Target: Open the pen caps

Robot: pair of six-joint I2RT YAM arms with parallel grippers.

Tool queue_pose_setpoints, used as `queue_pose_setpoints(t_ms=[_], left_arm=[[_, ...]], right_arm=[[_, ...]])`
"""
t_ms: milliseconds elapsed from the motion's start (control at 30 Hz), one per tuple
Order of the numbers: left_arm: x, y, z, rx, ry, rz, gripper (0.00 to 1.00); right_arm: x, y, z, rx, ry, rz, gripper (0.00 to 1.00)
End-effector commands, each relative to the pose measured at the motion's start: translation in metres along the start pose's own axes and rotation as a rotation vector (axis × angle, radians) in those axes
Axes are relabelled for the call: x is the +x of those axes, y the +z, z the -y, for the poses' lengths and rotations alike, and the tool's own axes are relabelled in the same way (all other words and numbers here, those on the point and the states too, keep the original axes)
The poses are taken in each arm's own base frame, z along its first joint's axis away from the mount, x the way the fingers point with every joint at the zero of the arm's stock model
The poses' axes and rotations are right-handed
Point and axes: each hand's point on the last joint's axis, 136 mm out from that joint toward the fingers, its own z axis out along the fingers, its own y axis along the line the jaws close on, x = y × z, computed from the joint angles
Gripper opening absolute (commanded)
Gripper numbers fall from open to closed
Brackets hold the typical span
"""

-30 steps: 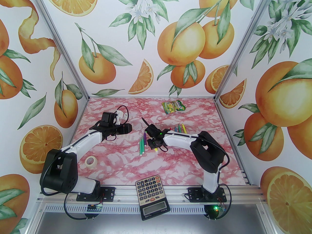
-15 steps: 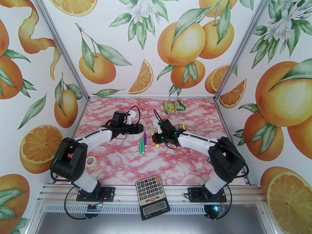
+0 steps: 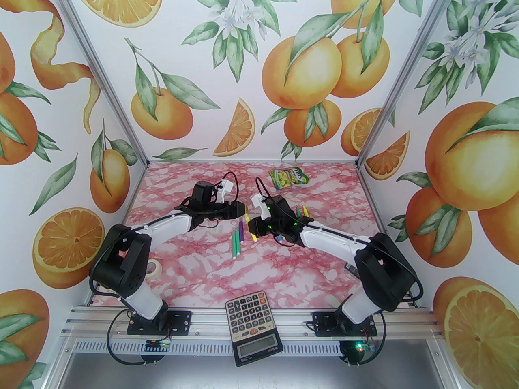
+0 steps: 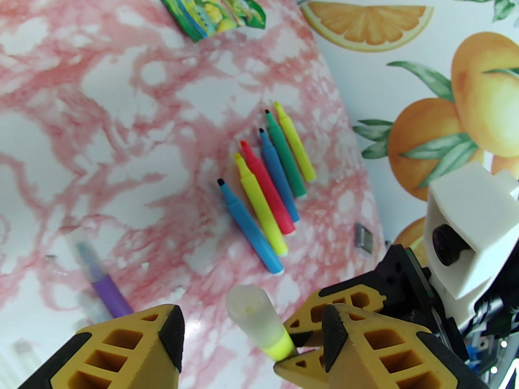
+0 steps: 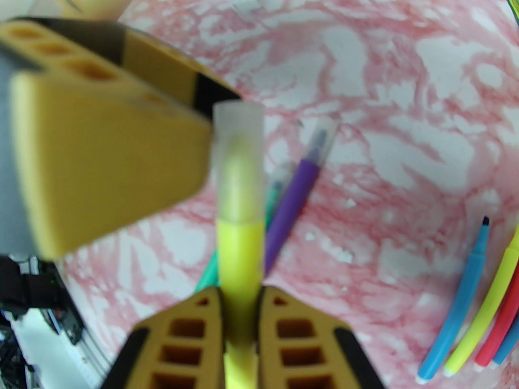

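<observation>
Two pairs of yellow-and-black fingers meet above the pink marbled surface (image 3: 202,274). The right fingers (image 5: 190,338) are clamped tight on the barrel of a slim yellow felt-tip marker (image 5: 239,249), held off the surface with its translucent cylindrical plastic cap (image 4: 251,314) on. The left fingers (image 4: 121,347) stand partly open either side of that cap, not closed on it. Six uncapped markers (image 4: 267,193) lie side by side beyond, and a capped purple marker (image 5: 292,201) lies beneath.
</observation>
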Motion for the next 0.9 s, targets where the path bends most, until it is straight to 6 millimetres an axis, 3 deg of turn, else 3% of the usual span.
queue_pose_setpoints(t_ms=[0,633,867], left_arm=[[-0.015,0.003,0.021,0.076,0.032,0.022,0.53],[-0.011,0.009,0.027,0.118,0.01,-0.007,0.19],[-0.014,0.008,0.032,0.13,0.004,-0.006,0.05]], right_arm=[[-0.01,-0.008,-0.013,-0.048,-0.024,0.047,0.14],[-0.015,-0.012,-0.01,-0.022,-0.041,0.077,0.15],[-0.011,-0.007,-0.002,0.008,-0.036,0.064,0.35]])
